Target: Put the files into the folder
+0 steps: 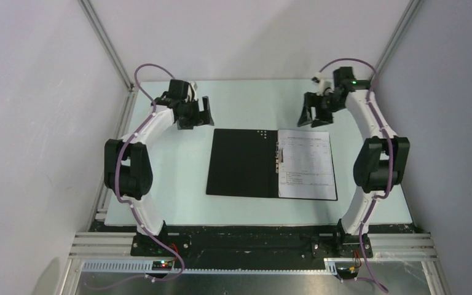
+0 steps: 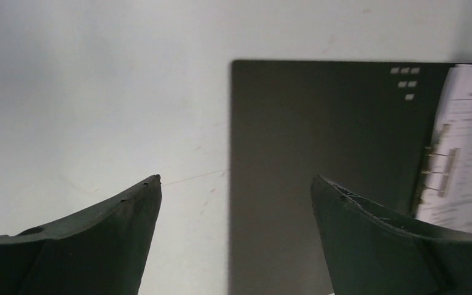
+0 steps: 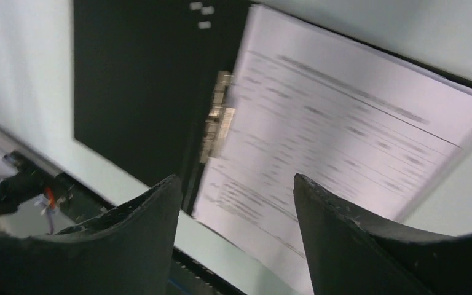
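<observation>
The folder (image 1: 243,163) lies open and flat in the middle of the table, black inside up, with a metal clip (image 1: 279,161) along its spine. The files (image 1: 307,165), white printed sheets, lie on its right half. My left gripper (image 1: 201,113) is open and empty, raised beyond the folder's far left corner. My right gripper (image 1: 310,115) is open and empty, raised beyond the far edge of the files. The left wrist view shows the folder's left part (image 2: 467,147) between open fingers (image 2: 235,179), with the files off to the right. The right wrist view shows the files (image 3: 344,129), folder (image 3: 141,80) and open gripper (image 3: 236,178).
The pale table (image 1: 178,184) is bounded by grey walls left and right, with metal frame posts (image 1: 107,43) at the back corners. A black rail (image 1: 252,243) carrying the arm bases runs along the near edge.
</observation>
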Controlling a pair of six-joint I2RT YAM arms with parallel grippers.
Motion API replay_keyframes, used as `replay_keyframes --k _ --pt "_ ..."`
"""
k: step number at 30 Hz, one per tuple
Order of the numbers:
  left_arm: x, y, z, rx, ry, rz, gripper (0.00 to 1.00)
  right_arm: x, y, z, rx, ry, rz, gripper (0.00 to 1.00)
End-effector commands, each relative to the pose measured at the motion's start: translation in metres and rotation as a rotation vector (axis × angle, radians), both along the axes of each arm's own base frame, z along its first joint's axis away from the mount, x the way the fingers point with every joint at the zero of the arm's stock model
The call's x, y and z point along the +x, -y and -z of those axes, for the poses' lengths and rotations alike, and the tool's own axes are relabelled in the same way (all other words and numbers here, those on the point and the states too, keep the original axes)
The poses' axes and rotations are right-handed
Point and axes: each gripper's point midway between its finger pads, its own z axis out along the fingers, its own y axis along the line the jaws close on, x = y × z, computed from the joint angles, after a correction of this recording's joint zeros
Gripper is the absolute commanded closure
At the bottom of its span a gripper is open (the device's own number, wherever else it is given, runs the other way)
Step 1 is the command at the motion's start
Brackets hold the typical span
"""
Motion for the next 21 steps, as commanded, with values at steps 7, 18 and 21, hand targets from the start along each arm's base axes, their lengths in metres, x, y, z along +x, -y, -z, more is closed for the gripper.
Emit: replay_keyframes --k 7,18,21 --pt "0.007 0.089 -0.038 -0.167 0.087 0.251 0.05 0.017 -0.094 0.013 0.274 -0.073 -0.223 0.34" --pt "-0.024 0.131 -0.024 -0.325 0.008 0.470 0.05 0.020 -0.121 0.062 0.385 -0.208 -0.286 0.39" --pt "-0.030 0.138 -0.014 -0.346 -0.029 0.486 0.05 0.019 -0.122 0.072 0.368 -0.227 -0.286 0.39"
